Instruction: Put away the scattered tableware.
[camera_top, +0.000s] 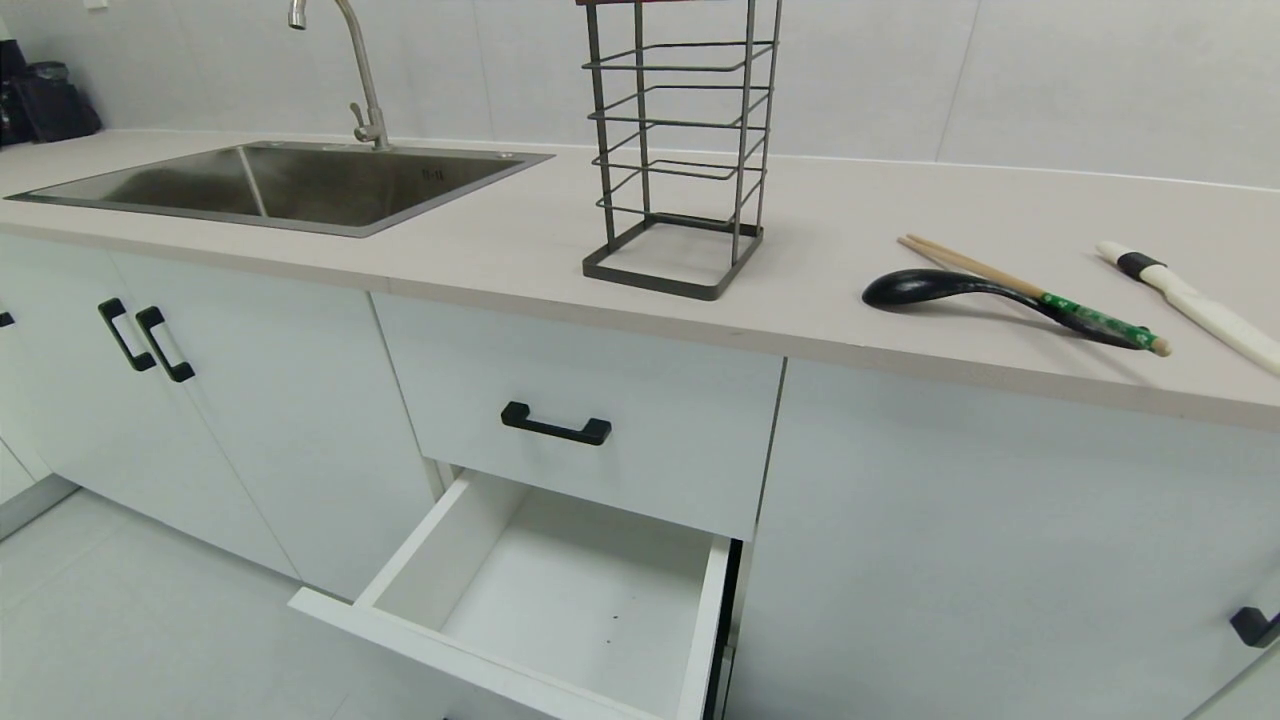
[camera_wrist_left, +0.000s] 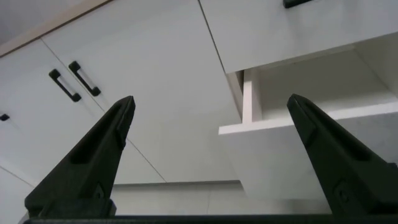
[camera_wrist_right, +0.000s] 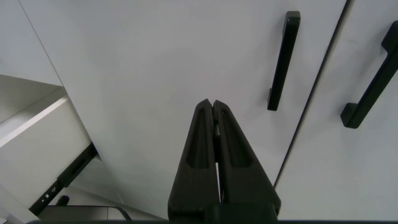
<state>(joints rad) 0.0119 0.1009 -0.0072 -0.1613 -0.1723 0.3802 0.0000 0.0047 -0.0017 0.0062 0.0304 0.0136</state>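
- The tableware is lying at the right end of the table: a black spoon, a pair of chopsticks resting across its handle, and a white-handled utensil just beside them, nearer the right edge.
- All three are lying flat and loose, with nothing gripping them, so the tidying looks not yet begun.
- The lower drawer is standing pulled out with its floor bare. This is likely where the pieces are meant to go, which would explain why it is open.
- A wire rack is standing upright on the table between the sink and the tableware. It could also be meant to take them, though I cannot tell which spot is intended.
- The left claw is hanging low in front of the cabinets with its fingers spread wide apart and nothing between them, facing the open drawer's front.
- The right claw is hovering before the cabinet door handles with its fingers pressed together, holding nothing.
- Both claws are sitting below table level, well apart from the tableware, so either arm would need to rise and reach right.
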